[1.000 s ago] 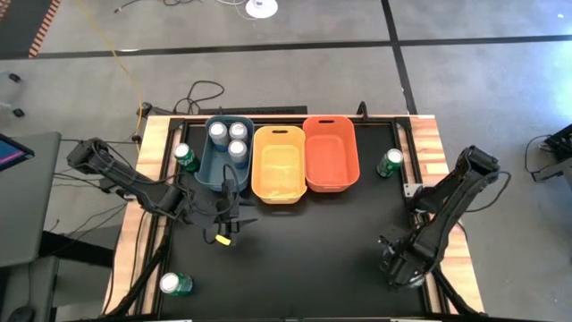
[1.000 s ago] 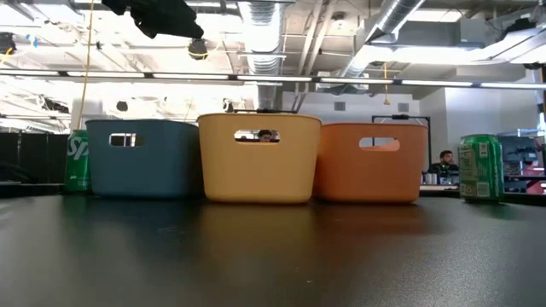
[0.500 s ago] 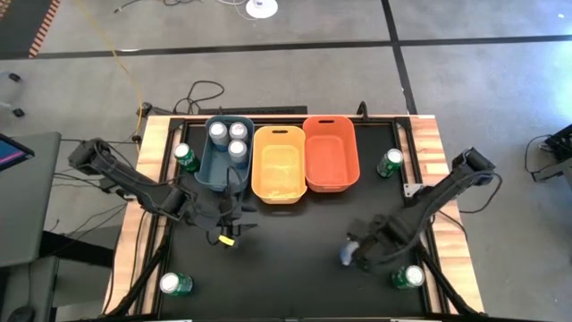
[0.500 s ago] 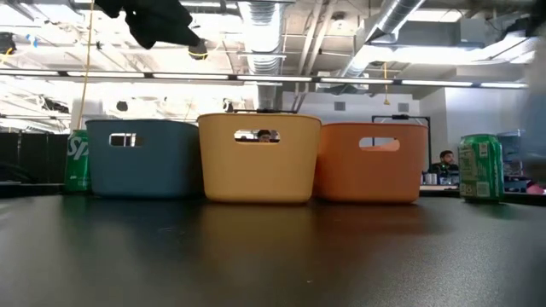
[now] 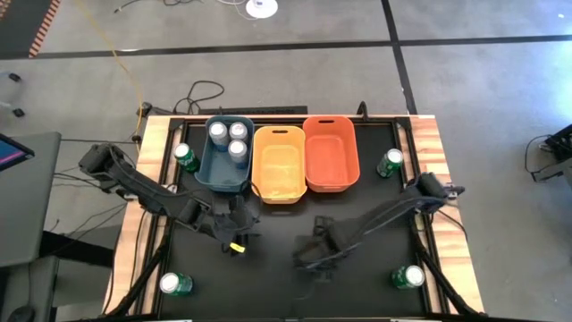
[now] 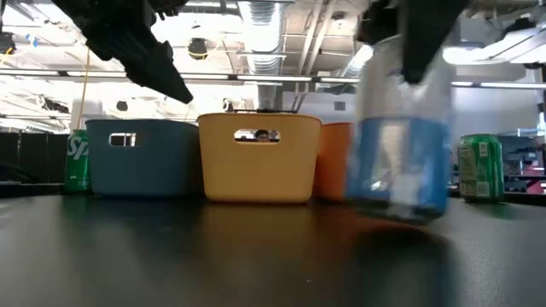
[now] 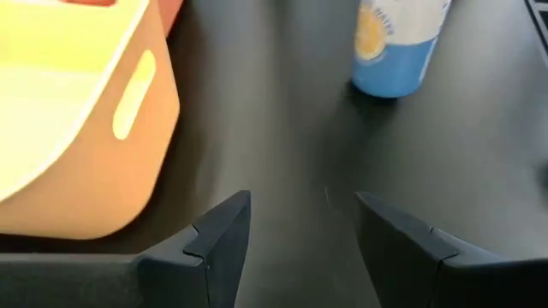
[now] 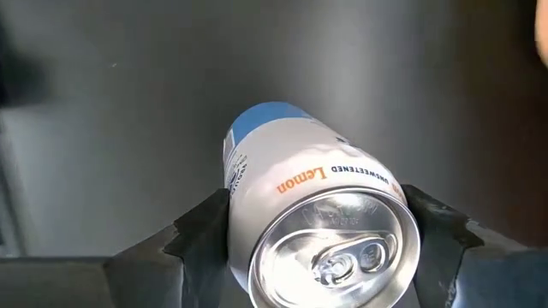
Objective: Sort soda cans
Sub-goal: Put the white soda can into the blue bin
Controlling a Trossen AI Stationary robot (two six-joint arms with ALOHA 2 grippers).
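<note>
A blue can is held between the fingers of the right claw, just above the middle of the tabletop. The left claw is parted and empty near the yellow bin. If the can were carried past it carelessly, a collision could be caused or the can dropped.

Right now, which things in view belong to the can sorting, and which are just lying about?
Job:
- blue-silver can, in the jaws of the right gripper
- three blue-silver cans in the blue bin
- four green cans on the table
- yellow bin and orange bin, both empty

Lying about:
- cables on the floor behind the table
- white disc on the floor
</note>
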